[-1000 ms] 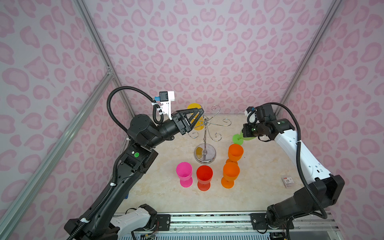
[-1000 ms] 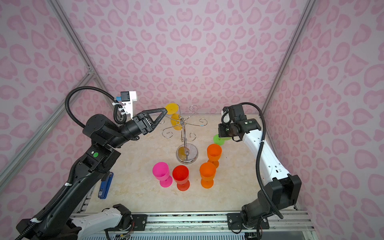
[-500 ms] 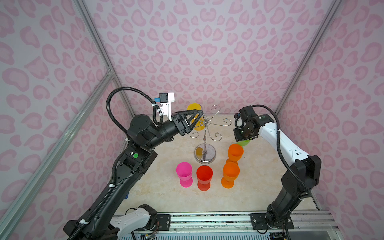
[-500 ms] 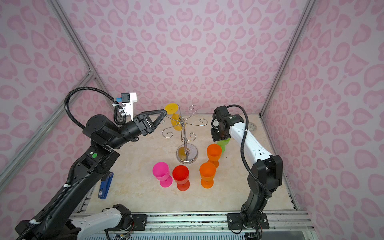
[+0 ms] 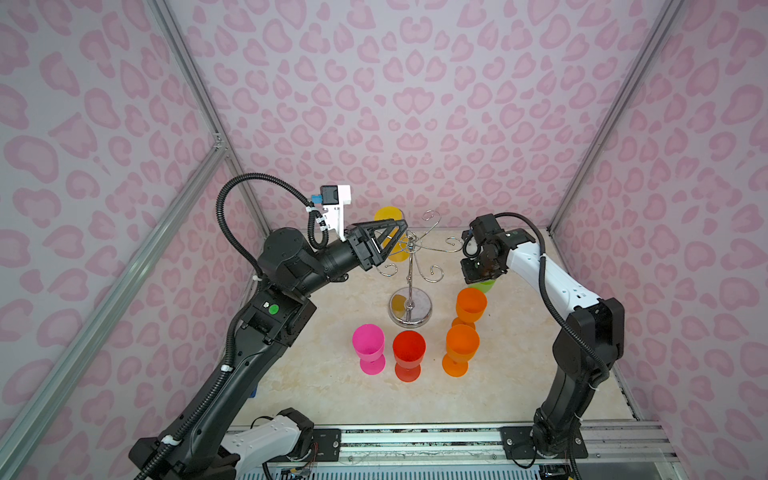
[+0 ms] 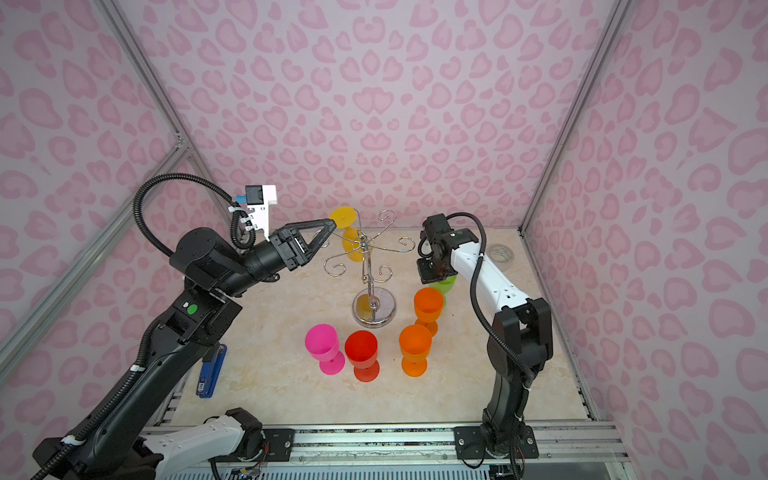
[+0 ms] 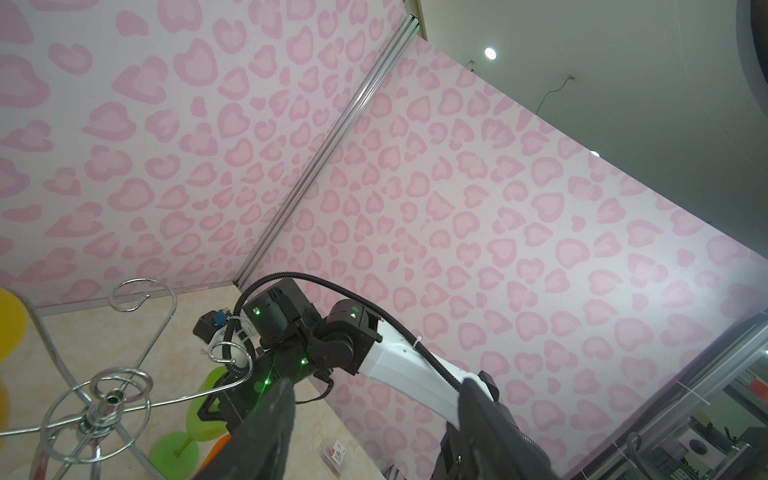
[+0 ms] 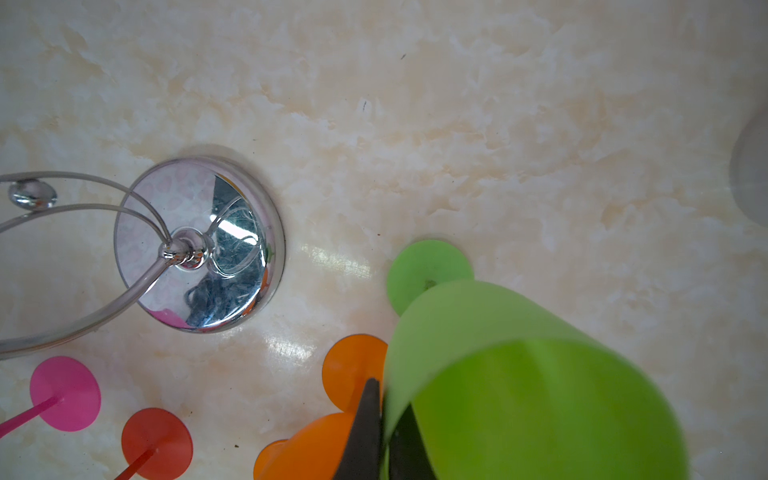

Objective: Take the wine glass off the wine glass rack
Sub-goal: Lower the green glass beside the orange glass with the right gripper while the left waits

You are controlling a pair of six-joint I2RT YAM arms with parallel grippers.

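Note:
The chrome wine glass rack (image 5: 410, 272) (image 6: 368, 270) stands mid-table on its round mirror base. A yellow wine glass (image 5: 388, 216) (image 6: 344, 217) hangs upside down from a back-left arm. My left gripper (image 5: 401, 232) (image 6: 329, 230) (image 7: 374, 399) hovers open beside it near the rack's hub. Nothing is between its fingers; in the left wrist view the yellow wine glass (image 7: 10, 324) is off to the side. My right gripper (image 5: 478, 274) (image 6: 434, 272) (image 8: 384, 419) is shut on the rim of a green glass (image 5: 483, 286) (image 8: 519, 374), low over the table right of the rack.
A pink glass (image 5: 368, 340), a red glass (image 5: 409, 347) and two orange glasses (image 5: 462, 343) (image 5: 471, 303) stand upright in front of the rack. A blue stapler (image 6: 212, 370) lies at the left edge, a tape roll (image 6: 500, 253) at the back right, a small box (image 7: 334, 451) on the right.
My right arm has folded inward and its gripper has moved slightly left and down with the green glass in it. The left arm has not moved.

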